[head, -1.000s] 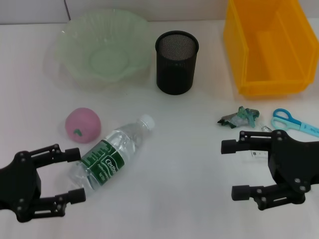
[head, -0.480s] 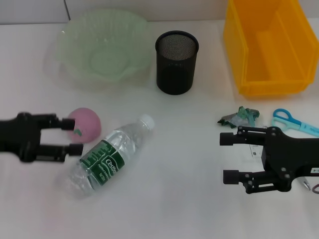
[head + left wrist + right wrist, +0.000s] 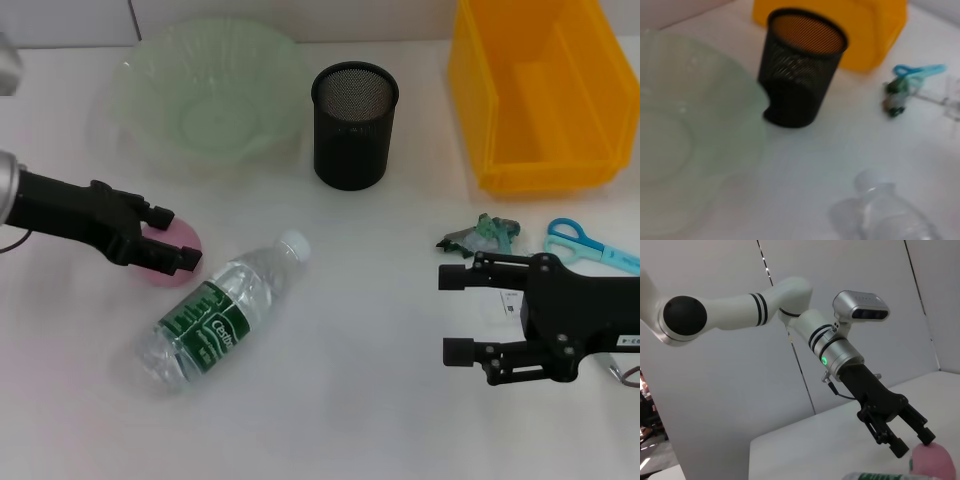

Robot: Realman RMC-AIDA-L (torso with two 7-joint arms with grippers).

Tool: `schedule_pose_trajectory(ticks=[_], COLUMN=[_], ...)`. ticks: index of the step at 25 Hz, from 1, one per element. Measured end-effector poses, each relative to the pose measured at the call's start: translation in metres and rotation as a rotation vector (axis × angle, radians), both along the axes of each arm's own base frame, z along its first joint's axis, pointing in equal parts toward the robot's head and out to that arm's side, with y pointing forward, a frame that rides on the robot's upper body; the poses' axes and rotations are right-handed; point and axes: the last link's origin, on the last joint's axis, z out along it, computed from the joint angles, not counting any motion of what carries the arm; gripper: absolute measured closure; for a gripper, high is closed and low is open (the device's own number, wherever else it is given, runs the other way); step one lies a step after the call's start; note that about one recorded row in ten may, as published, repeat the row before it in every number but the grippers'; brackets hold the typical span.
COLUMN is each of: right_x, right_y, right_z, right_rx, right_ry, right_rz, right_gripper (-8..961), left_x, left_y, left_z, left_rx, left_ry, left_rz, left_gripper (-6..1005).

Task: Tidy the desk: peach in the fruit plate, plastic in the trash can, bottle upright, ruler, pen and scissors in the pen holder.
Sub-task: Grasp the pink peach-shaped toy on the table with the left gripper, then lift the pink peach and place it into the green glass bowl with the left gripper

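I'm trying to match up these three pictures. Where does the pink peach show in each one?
Head view: the peach lies on the desk beneath the left gripper fingers, beside the bottle.
Left wrist view: not in it.
Right wrist view: at the corner, under the left gripper.
Shared landmark: the bottle.

Since a second ago the left gripper (image 3: 172,237) has swung from the seven o'clock corner of the desk (image 3: 350,400) up to about nine o'clock, and its open fingers are now just above the peach (image 3: 165,250). The right gripper (image 3: 455,314) has edged slightly toward twelve o'clock, its fingertips a little closer together than before but still apart.
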Motion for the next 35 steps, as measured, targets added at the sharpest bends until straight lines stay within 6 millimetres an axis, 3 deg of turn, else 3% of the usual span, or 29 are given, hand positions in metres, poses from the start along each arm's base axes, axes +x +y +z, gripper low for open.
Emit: schedule_pose_trajectory(ticks=[14,19,30,35], right_x=[-0.002,-0.002,-0.002,0.0], right_y=[0.008,0.008,0.009,0.008], right_z=[-0.004,-0.004,-0.004,-0.004], right_rx=[0.02,0.023,0.033,0.037], right_ry=[-0.018,-0.014,-0.012,-0.014], right_rz=[-0.004,-0.007,-0.014,-0.021], right_gripper=[161,164,171,175], left_x=[-0.01,-0.015,-0.014,-0.001], left_y=[0.019,0.022,0.019,0.013], left_z=[-0.007,-0.012,-0.014,-0.01], left_rx=[0.096,0.11,0.106,0.086], left_ry=[0.147,0.213,0.194,0.064], left_rz=[-0.001,-0.019,-0.031,-0.075], left_gripper=[213,426,723,833])
